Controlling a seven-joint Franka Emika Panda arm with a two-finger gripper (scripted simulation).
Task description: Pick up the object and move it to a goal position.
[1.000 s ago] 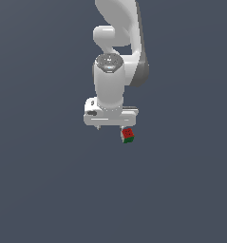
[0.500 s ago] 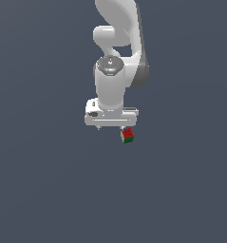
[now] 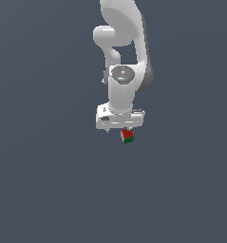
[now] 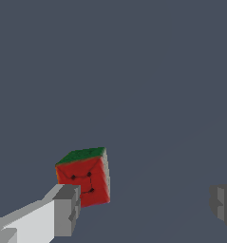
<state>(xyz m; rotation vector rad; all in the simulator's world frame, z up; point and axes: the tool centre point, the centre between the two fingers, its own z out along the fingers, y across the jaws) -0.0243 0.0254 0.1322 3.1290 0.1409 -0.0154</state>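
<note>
Spread end effector [image 4: 146,204]; one grey pad visually overlaps the matte red-green cube [image 4: 84,176].

exterior view distant, wrist view close, sharing cube [image 3: 127,136]

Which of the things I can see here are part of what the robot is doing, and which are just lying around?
Part of the job:
- the cube, red and green, close beside one finger
- the gripper, jaws wide apart, nothing held between them

Just lying about:
- nothing else shows in either view, only the plain grey surface
</note>
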